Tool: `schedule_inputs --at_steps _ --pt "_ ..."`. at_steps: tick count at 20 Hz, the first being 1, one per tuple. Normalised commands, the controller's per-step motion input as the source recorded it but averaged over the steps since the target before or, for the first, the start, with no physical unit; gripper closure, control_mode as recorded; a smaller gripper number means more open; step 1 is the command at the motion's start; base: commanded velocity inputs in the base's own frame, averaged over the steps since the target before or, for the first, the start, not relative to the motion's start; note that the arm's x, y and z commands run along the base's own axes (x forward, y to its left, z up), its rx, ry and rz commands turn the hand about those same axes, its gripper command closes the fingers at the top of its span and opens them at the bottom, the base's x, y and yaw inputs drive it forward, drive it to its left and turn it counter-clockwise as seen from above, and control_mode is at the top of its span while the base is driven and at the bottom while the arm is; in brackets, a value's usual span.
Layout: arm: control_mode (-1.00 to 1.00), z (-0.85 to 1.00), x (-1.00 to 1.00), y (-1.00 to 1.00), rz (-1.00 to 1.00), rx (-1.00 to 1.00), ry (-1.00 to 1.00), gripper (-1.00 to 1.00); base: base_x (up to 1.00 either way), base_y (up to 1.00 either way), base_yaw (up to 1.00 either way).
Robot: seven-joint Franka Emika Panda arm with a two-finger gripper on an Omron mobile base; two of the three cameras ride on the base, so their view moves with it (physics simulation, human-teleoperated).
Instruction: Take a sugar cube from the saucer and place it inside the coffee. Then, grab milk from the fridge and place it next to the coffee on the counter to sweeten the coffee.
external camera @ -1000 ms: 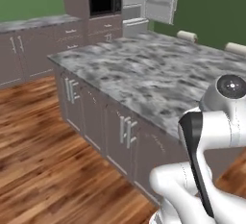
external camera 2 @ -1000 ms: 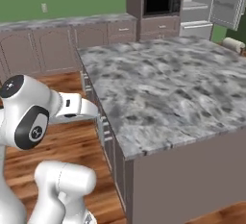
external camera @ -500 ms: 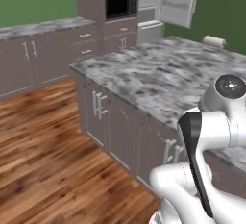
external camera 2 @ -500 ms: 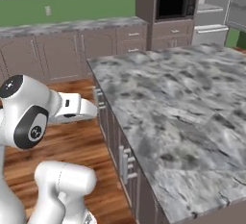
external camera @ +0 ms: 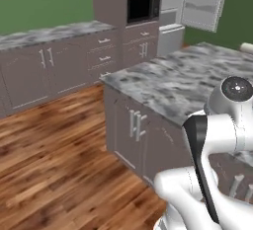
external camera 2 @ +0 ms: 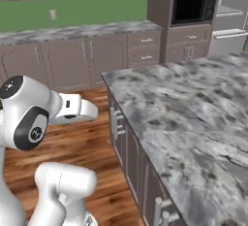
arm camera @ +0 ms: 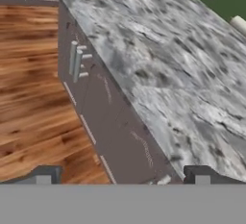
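The counter (external camera: 188, 83) is showing as a grey marbled stone top with dark flecks, sitting level over brown cabinets with silver bar handles; its near corner is pointing toward the wooden floor. The fridge (external camera: 195, 2) is standing at the far wall beside the microwave column, pale grey-white, with its door hanging open and door racks showing. In the right base view it is sitting at the upper right edge.

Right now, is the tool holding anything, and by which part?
Nothing is held: the tool is open, its fingertips apart over the counter edge with nothing between them.
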Motion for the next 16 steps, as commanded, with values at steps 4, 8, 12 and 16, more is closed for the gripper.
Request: schedule_inputs --at_steps 4,8,12,16 --pt "1.0 0.0 0.0 0.0 0.0 0.0 0.0 -1.0 1.0 1.0 0.0" --pt "1.0 0.0 0.0 0.0 0.0 0.0 0.0 -1.0 1.0 1.0 0.0" --pt "1.0 0.0 0.0 0.0 0.0 0.0 0.0 -1.0 1.0 1.0 0.0" --pt "1.0 0.0 0.0 0.0 0.0 0.0 0.0 -1.0 1.0 1.0 0.0"
